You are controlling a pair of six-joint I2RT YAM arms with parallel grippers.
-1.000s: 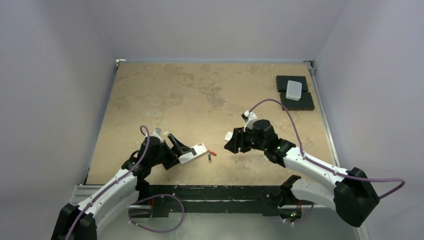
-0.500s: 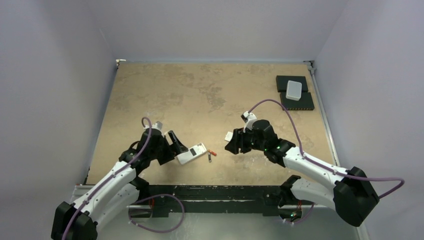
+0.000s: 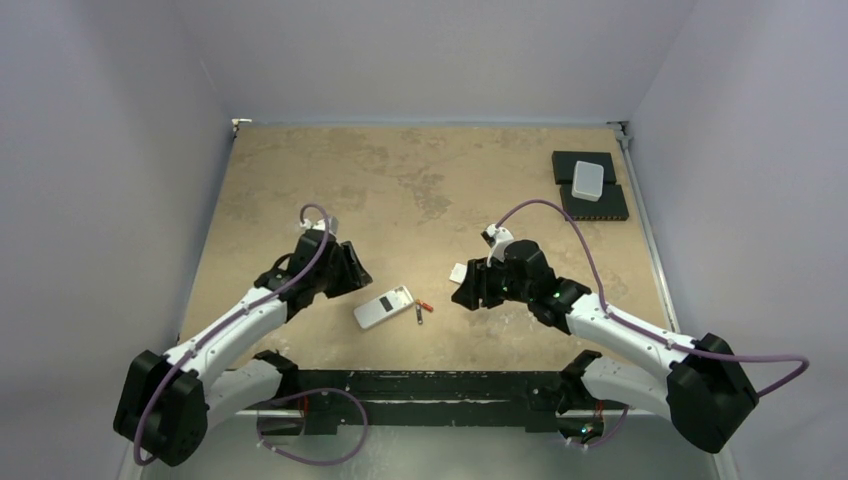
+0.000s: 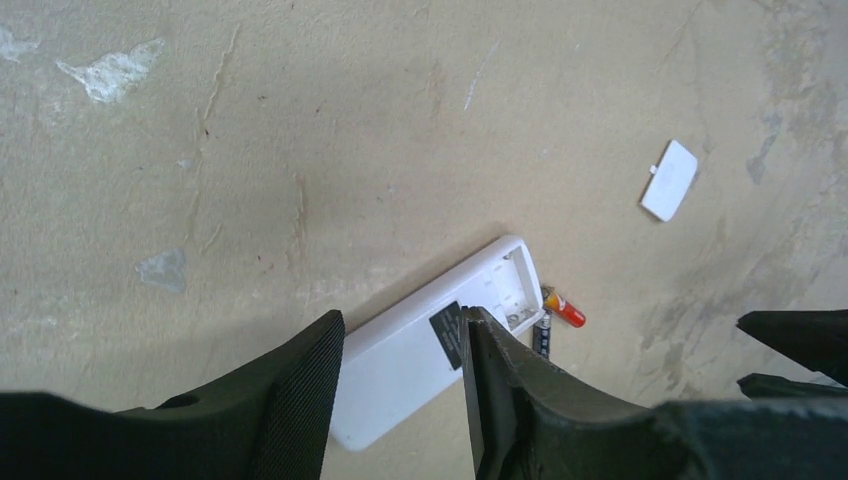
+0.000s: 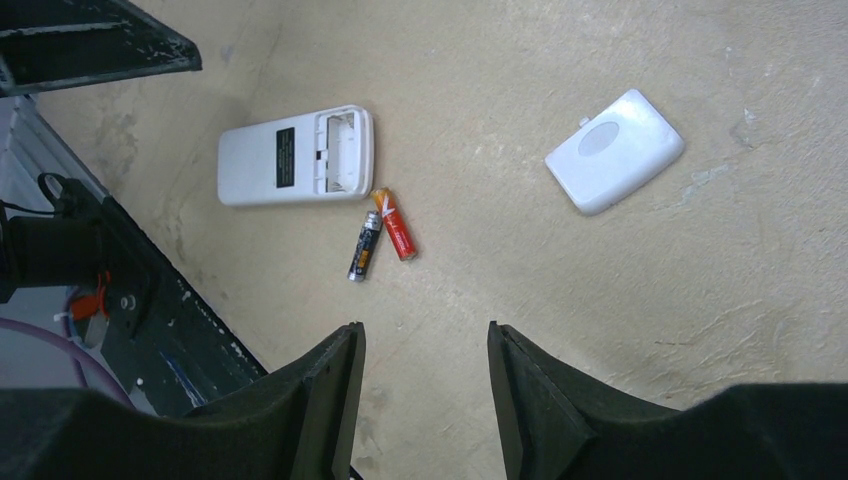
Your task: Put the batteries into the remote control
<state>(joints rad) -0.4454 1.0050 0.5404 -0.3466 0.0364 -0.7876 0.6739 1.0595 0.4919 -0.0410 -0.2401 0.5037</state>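
Note:
The remote control lies back-up on the table, its battery bay open and empty; it also shows between the fingers in the left wrist view. Two batteries lie loose beside its open end: a red-orange one and a dark one. The white battery cover lies apart to their right. My left gripper is open and empty, above the remote. My right gripper is open and empty, right of the batteries.
A plain white box sits on black pads at the back right corner. A black rail runs along the table's near edge. Walls close in on the left, back and right.
My left gripper has risen and moved toward the back of the table. The remote still lies flat on the table. The right arm has barely moved.

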